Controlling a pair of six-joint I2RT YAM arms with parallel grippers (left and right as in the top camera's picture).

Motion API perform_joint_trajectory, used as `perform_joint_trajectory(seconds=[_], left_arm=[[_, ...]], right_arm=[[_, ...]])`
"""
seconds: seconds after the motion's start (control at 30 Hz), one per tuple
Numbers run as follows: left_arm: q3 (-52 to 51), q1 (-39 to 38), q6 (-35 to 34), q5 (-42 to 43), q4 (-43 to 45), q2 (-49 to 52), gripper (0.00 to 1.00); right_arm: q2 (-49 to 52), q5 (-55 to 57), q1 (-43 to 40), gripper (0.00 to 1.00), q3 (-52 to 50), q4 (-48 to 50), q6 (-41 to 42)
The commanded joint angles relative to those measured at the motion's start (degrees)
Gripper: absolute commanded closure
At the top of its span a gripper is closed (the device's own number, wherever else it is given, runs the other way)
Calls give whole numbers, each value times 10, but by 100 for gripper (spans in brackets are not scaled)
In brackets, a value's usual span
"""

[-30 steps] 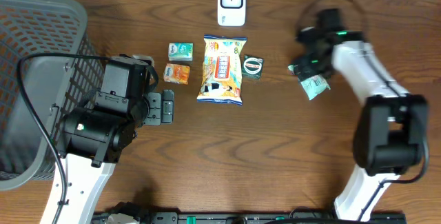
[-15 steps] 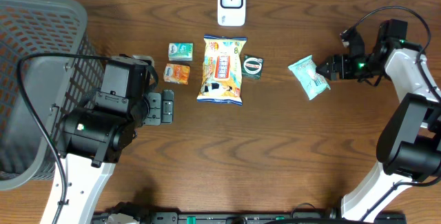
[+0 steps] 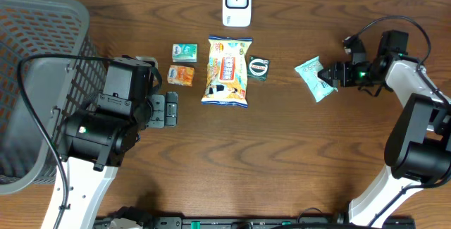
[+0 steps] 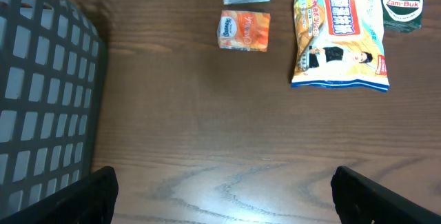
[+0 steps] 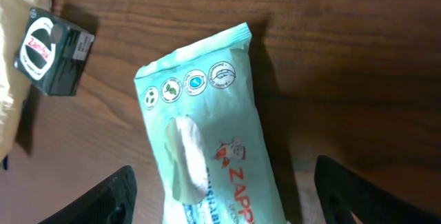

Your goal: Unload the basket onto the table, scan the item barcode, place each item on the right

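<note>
wet-wipes pack (image 3: 315, 78) lies flat on the tabletop (image 3: 282, 151), right of the white scanner (image 3: 237, 3) (flap side up). right hand (image 3: 331, 75) sits at the pack's end farthest from the scanner, fingers apart, gripping nothing. left hand (image 3: 162, 109), left of the scanner, fingers wide apart, empty.

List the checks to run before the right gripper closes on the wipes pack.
1. Right gripper open: ok.
2. Pack lies between its fingers: ok, the near end sits between them in the right wrist view.
3. Pack apart from the Zam-Buk box: ok.
4. Barcode located: cannot tell, none shows on the upward face.
5. Scanner unobstructed: ok.
6. Left gripper open and away from the pack: ok.
</note>
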Motion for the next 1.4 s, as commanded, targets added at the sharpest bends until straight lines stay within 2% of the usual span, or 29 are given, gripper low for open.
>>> perform_joint_trajectory(seconds=[0.0, 0.3, 0.5, 0.8, 1.07, 1.27, 1.37], left_arm=[[7, 0, 1, -3, -3, 2, 2], [7, 0, 1, -3, -3, 2, 2], [7, 0, 1, -3, -3, 2, 2], [7, 0, 1, -3, -3, 2, 2], [7, 0, 1, -3, -3, 2, 2], [7, 0, 1, -3, -3, 2, 2], [7, 0, 1, -3, -3, 2, 2]], right_arm=[[-10, -12, 9, 24, -20, 16, 16], [-10, -5, 41, 21, -44, 42, 22], [-10, 70, 48, 18, -44, 47, 48], [-10, 56, 46, 14, -44, 47, 50], [10, -32, 10, 14, -44, 61, 59], [56, -61, -1, 17, -44, 59, 76], [81, -68, 3, 24, -44, 61, 75]])
